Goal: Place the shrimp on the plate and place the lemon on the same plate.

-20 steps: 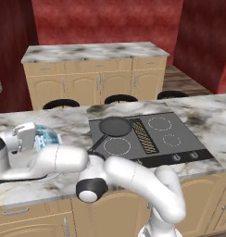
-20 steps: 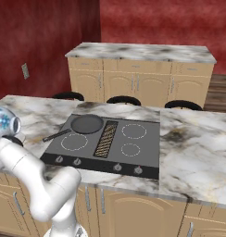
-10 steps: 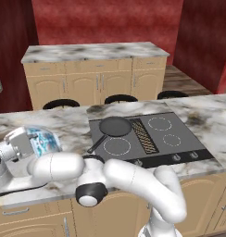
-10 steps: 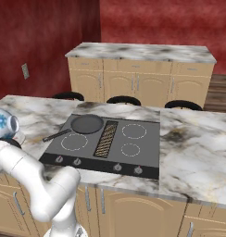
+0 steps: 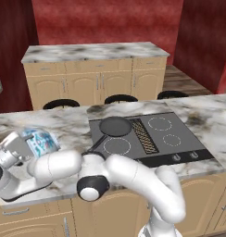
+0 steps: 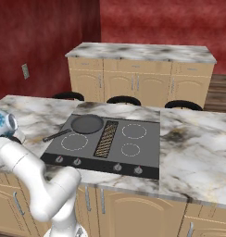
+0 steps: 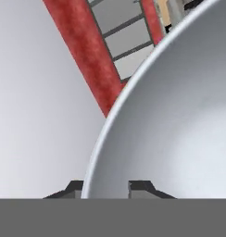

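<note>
The bluish bowl, white-grey inside, looms very close in the hand view, and its raised rim runs down between my fingertips point(image 7: 142, 187). My gripper point(image 7: 108, 187) straddles that rim, one tip on each side, and the jaws still pinch it. In the left base view my arm point(image 5: 54, 164) reaches low across the counter to its left end, with the wrist beside the bluish bowl point(image 5: 40, 141). The shrimp and the lemon are out of view.
A black frying pan point(image 5: 115, 126) point(image 6: 87, 123) sits on the far-left burner of the cooktop point(image 5: 154, 136) point(image 6: 115, 139). The bluish bowl point(image 6: 1, 122) is held tilted in my gripper over the marble counter's left end. A second counter with cabinets point(image 6: 142, 51) runs along the red wall behind.
My wrist has edged slightly left and nearer the front, carrying the bluish bowl, and the forearm has settled lower. The bowl has moved and tilted with my gripper; the pan is unchanged.
</note>
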Robot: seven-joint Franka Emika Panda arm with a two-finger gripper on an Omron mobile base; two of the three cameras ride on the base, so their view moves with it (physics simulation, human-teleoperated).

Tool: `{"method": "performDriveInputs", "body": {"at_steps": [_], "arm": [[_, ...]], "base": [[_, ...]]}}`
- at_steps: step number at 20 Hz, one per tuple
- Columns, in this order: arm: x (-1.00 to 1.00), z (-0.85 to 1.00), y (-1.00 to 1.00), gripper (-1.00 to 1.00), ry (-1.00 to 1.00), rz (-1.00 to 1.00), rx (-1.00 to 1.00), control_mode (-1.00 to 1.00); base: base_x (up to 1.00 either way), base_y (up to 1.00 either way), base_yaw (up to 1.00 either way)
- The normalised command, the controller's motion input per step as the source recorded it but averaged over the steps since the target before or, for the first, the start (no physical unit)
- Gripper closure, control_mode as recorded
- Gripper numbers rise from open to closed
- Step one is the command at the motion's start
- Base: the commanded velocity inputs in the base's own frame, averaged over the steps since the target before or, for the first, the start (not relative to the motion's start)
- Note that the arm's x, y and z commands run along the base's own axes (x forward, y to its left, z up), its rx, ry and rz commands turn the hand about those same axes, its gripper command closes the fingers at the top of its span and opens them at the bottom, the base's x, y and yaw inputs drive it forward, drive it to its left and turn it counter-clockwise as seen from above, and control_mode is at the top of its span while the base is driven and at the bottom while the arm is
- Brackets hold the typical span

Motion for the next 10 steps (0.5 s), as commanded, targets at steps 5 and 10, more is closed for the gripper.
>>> {"method": "performDriveInputs", "body": {"at_steps": [5,10], "arm": [[-0.17,0.0,-0.22,1.0,-0.02,0.08,-0.21,-1.0],[-0.08,0.04,-0.17,1.0,0.0,0.04,-0.14,-1.0]], "base": [[0.0,0.0,0.0],[0.0,0.0,0.0]]}}
